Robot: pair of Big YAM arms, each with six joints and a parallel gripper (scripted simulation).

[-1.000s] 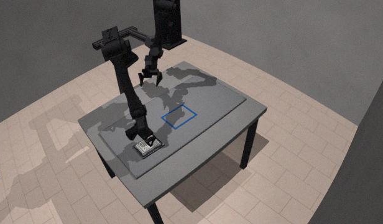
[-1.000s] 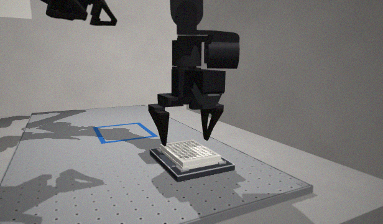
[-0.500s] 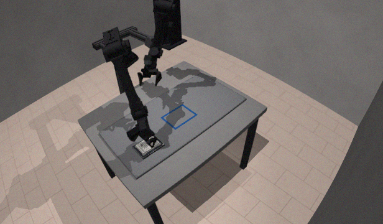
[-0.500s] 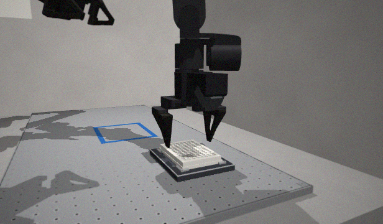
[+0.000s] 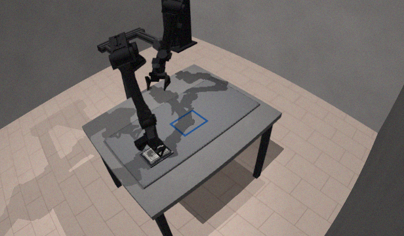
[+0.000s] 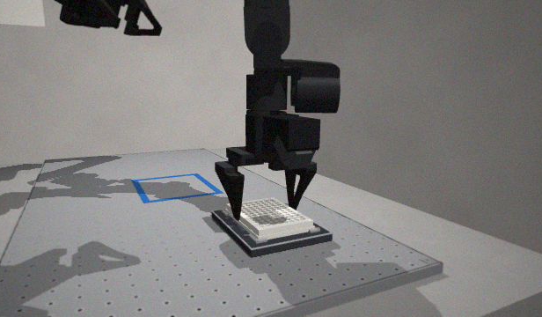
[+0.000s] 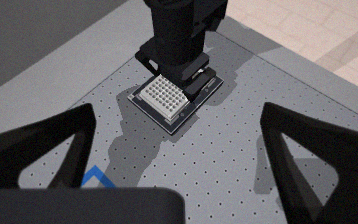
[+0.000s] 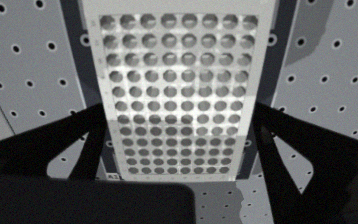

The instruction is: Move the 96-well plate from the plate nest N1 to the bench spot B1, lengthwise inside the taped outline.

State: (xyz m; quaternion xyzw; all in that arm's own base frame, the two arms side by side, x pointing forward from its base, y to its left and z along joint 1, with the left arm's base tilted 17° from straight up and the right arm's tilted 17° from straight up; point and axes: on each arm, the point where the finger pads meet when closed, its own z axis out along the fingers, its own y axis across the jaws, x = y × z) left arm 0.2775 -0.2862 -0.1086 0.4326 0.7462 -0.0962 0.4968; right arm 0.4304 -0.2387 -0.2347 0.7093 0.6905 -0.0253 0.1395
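Observation:
The white 96-well plate (image 5: 151, 155) (image 6: 275, 214) (image 7: 164, 96) (image 8: 180, 90) lies flat in the dark plate nest N1 (image 6: 293, 246) (image 7: 172, 129) (image 8: 86, 75). My right gripper (image 6: 266, 214) (image 8: 179, 112) points down over it and is open, one finger beside each long side of the plate, with the tips low, near its edges. I cannot tell if they touch it. The blue taped outline (image 5: 178, 130) (image 6: 139, 192) is bare; one corner shows in the left wrist view (image 7: 95, 170). My left gripper (image 5: 156, 89) (image 7: 178, 112) is open and empty, raised well away from the nest.
The perforated bench board (image 5: 222, 108) (image 6: 121, 229) lies on the grey table (image 5: 254, 121) and carries the nest near one end, with the outline towards its middle. The left arm (image 5: 159, 65) hangs above the table's rear part in the top view. Arm shadows cross the board.

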